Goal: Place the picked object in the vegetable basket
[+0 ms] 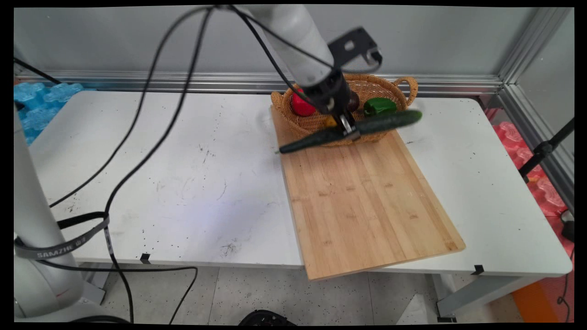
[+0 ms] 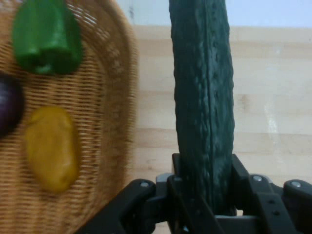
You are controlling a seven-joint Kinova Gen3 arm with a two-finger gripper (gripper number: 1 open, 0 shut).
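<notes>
End effector: the end effector (image 1: 348, 131) is clamped across the middle of a cucumber (image 1: 351, 130), a finger on each side; the hand view shows the fingers (image 2: 181, 170) pressed to its skin.
Cucumber: held level and clear of any surface, over the near rim of the basket (image 1: 316, 123) and the far end of the board (image 1: 367, 197); one tip points out past the board's left edge, the other toward the basket's right side.
Basket: stands on the board's far end and holds a red fruit (image 1: 301, 105), a green pepper (image 1: 379, 106), a yellow piece (image 2: 51, 148) and a dark purple one (image 2: 7, 109).
Board: lies on the bench (image 1: 160, 183); its near part is bare.
Step in hand: carrying the cucumber in the air between basket and board.
Care needed: the grip is near mid-length, so the long ends could swing or catch the rim.
</notes>
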